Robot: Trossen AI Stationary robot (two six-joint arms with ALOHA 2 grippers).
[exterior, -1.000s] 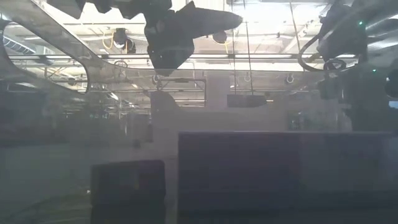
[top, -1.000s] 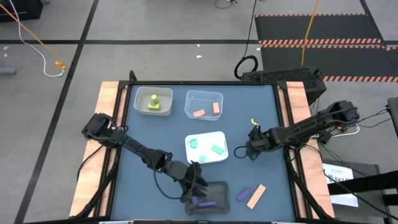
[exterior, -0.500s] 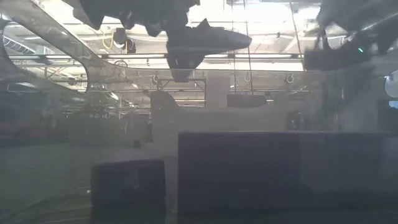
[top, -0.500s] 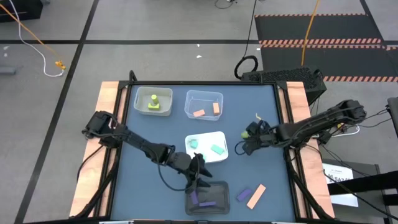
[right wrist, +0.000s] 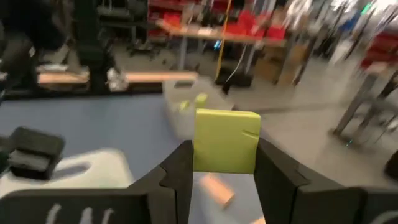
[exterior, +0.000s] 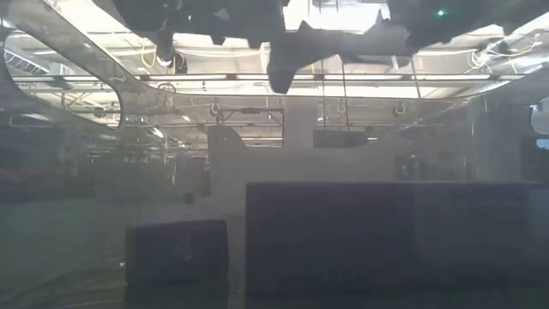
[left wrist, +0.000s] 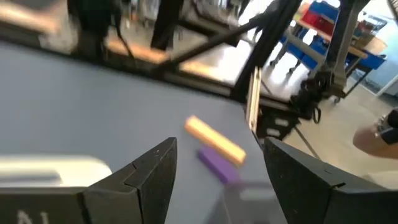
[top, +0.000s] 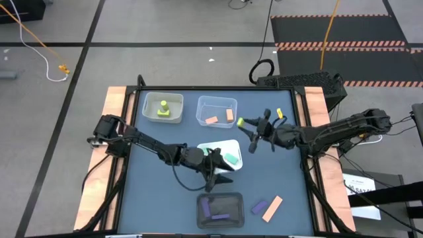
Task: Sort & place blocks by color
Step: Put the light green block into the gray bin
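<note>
Your right claw was clamped on a yellow-green block, carried above the bench just at 3 o'clock of the clear tray. Your left claw hung spread and empty at 6 o'clock of the white tray. The delivery step was in hand; next you needed to swing toward 9 o'clock, to the tray with the yellow-green pieces, and release.

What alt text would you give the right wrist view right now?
The right claw is shut on a yellow-green block, held above the blue table. Beyond it stand a clear tray holding yellow-green blocks, a peach block lower down, and the blurred workshop behind.
</note>
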